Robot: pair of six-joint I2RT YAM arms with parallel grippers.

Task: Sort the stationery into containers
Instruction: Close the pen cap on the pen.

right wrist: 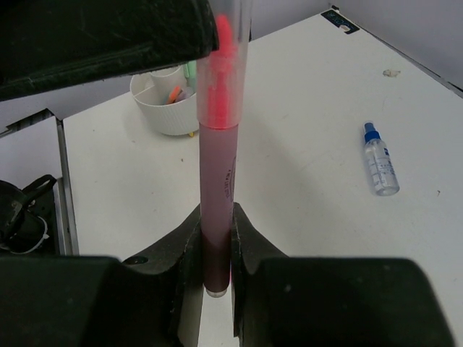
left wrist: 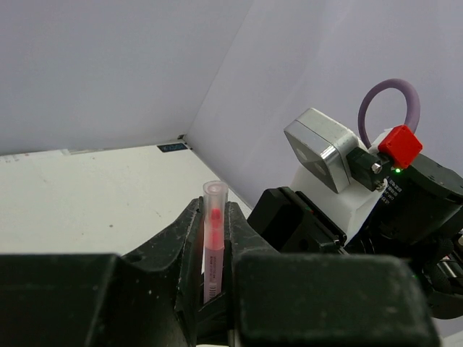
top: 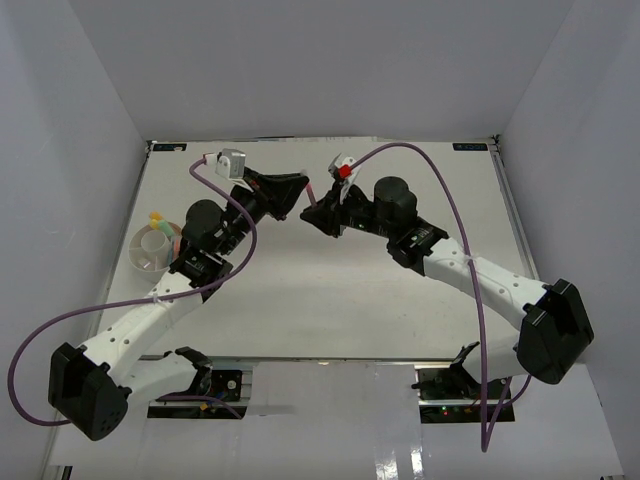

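Observation:
A pink-red marker (top: 310, 197) with a clear cap is held in the air between both grippers, above the table's far middle. My left gripper (top: 300, 190) is shut on its capped end (left wrist: 214, 238). My right gripper (top: 319, 211) is shut on its other end (right wrist: 219, 181). In the left wrist view the cap sticks out past the left gripper (left wrist: 214, 217). In the right wrist view the barrel runs up from the right gripper (right wrist: 217, 238) to the left gripper's fingers. The round white divided dish (top: 157, 247) stands at the left and holds several coloured pens; it also shows in the right wrist view (right wrist: 168, 101).
A white bottle with a blue cap (right wrist: 379, 165) lies on the table in the right wrist view, away from the dish. The right arm's wrist camera and red button (left wrist: 340, 148) are close in front of the left gripper. White walls enclose the table.

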